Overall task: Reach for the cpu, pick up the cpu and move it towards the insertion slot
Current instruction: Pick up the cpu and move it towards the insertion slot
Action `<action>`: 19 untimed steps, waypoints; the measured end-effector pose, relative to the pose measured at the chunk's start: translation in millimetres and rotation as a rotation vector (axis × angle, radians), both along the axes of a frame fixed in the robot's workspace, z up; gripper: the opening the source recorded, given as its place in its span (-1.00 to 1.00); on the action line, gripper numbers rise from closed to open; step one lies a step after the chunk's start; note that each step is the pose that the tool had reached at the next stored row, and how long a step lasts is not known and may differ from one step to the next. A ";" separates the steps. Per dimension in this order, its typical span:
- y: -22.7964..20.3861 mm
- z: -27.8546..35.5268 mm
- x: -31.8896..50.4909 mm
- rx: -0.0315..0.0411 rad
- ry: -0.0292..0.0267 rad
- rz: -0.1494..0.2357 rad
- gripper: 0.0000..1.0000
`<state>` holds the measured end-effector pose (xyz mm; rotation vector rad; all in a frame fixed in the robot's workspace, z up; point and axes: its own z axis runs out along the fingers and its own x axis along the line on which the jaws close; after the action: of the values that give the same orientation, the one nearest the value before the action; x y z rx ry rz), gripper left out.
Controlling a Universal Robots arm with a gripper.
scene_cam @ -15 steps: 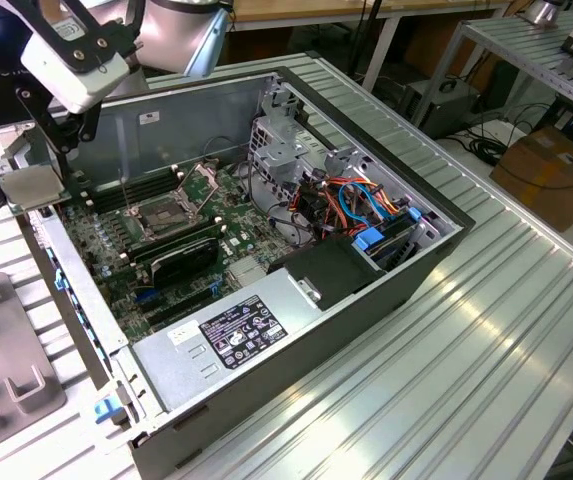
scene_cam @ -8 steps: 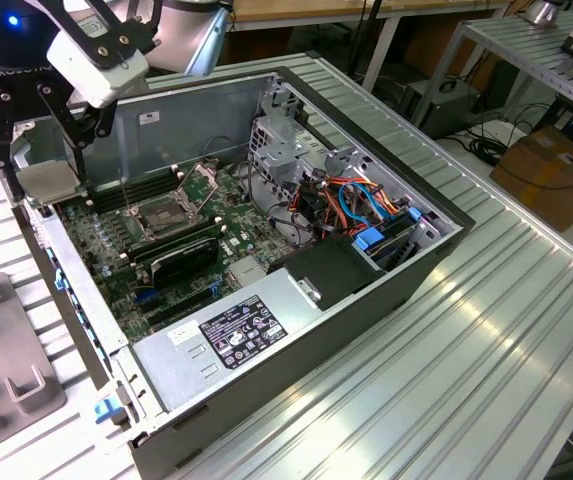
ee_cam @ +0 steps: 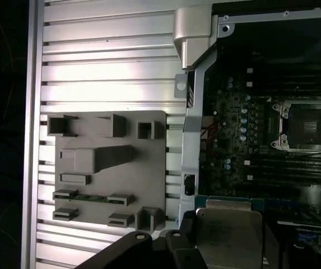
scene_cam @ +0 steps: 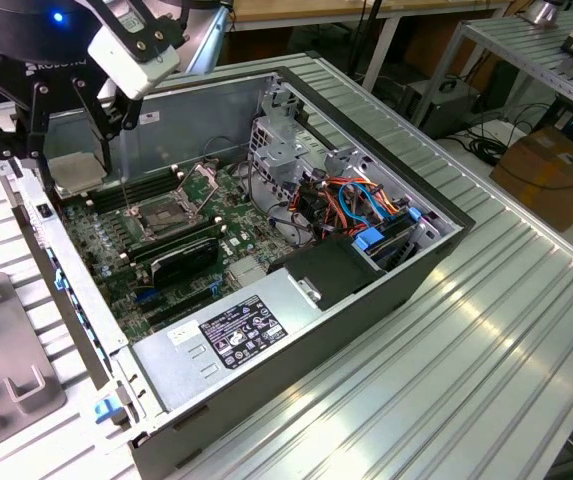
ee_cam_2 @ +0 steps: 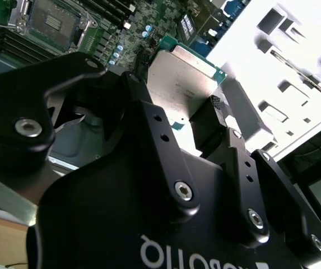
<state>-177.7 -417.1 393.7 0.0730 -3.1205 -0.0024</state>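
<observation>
— Where is the gripper [scene_cam: 78, 150]?
— Up over the edge of the big open computer case [scene_cam: 386, 290], and its fingers pinch the cpu [ee_cam_2: 184, 84].
— And the insertion slot [scene_cam: 163, 214]?
— Down on the green board, lid open, a little way from the chip.

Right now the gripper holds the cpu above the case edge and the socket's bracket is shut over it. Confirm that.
One thing is wrong: the insertion slot is open, its bracket swung up and dark centre bare, as the first wrist view shows. The gripper does hold the cpu above the case edge.
</observation>
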 end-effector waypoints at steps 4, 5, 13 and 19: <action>2.3 -0.3 4.9 0.0000 -0.0001 0.000 0.09; 2.7 -0.4 6.0 0.0000 -0.0001 0.000 0.09; 4.4 -0.5 11.2 -0.0002 0.0000 0.000 0.09; 5.6 -0.7 15.2 -0.0003 -0.0001 0.000 0.09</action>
<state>-162.5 -411.6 393.0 0.0731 -3.1206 -0.0020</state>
